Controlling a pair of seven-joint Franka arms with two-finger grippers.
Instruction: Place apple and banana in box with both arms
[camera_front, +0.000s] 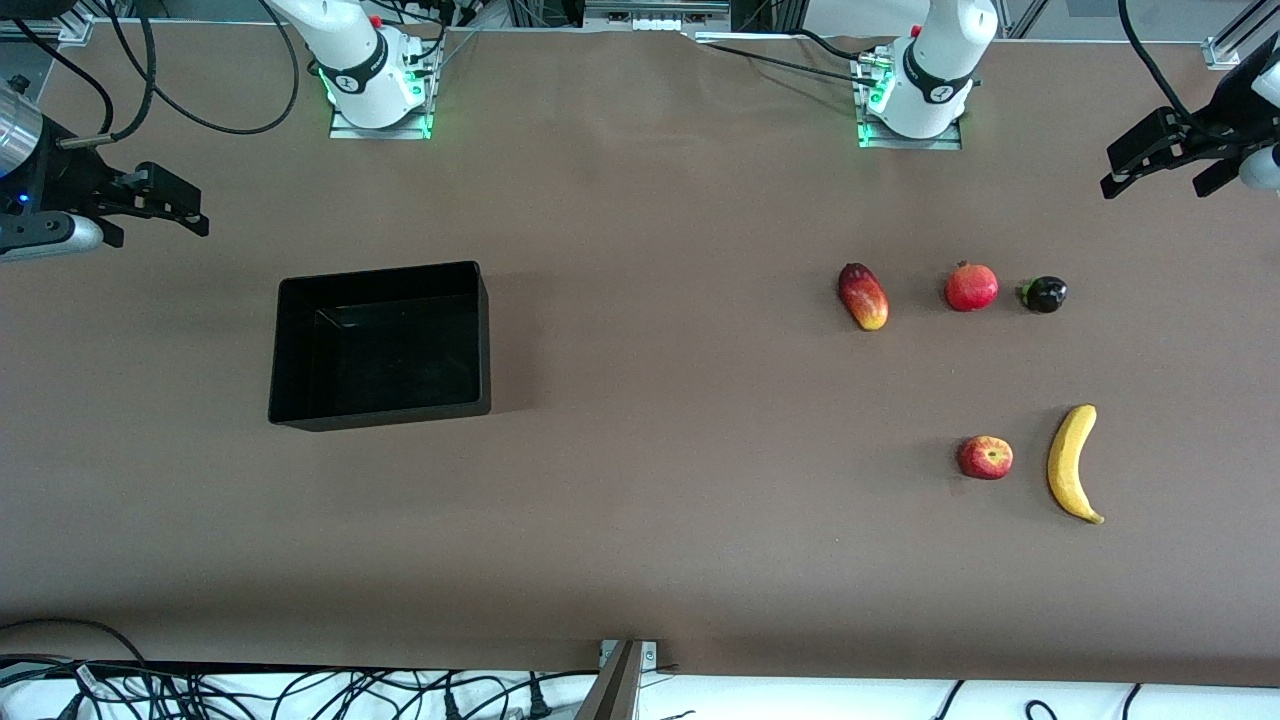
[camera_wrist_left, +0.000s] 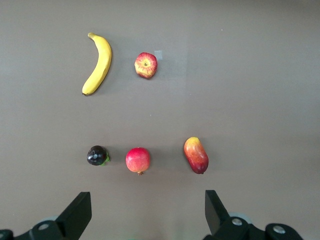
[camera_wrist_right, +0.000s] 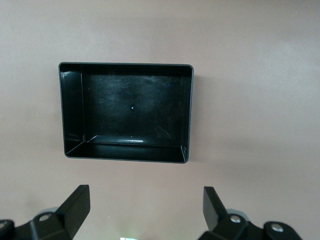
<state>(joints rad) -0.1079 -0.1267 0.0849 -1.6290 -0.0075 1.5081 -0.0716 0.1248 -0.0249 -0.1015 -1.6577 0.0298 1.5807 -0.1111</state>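
Both arms wait high at the table's ends, fingers spread wide and holding nothing.

The left gripper (camera_front: 1150, 165) hangs over bare table at its end, well apart from the apple (camera_front: 986, 457) and the banana (camera_front: 1073, 463) just beside it. The right gripper (camera_front: 165, 205) hovers toward its own end, near the box (camera_front: 300, 355), with the fruit well apart from it.

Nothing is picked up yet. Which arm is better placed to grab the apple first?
Left. Its open left gripper hangs over the fruit end of the table, where the apple lies; the open right gripper waits up near the box.
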